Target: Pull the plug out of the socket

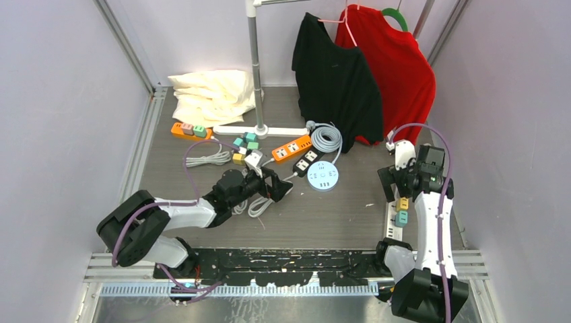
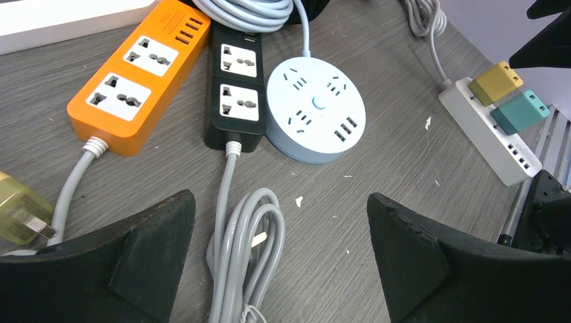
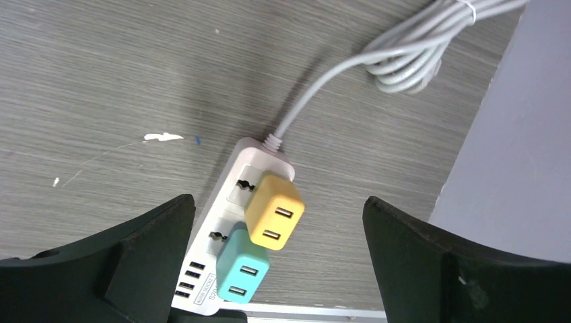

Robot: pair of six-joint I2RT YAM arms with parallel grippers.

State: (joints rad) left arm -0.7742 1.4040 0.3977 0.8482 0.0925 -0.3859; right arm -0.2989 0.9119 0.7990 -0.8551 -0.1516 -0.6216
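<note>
Right tool [image 3: 276, 202] hangs spread over the yellow plug [image 3: 275, 214], lower centre: probably light, rigid, slick; pinch its flat sides.

The only print in view is a small label [image 3: 204, 297] on the white power strip [image 3: 254, 159], seen from the right wrist camera. It sits at the end of the strip away from the cord, right beside the row of USB ports [image 3: 190, 279]. It has two short lines of dark capital letters inside a thin outline. The letters are too small and blurred to read, and the teal adapter partly covers the lower line. In the overhead and left wrist views, nothing on the power strips or adapters can be read as text, a brand or a number.
</note>
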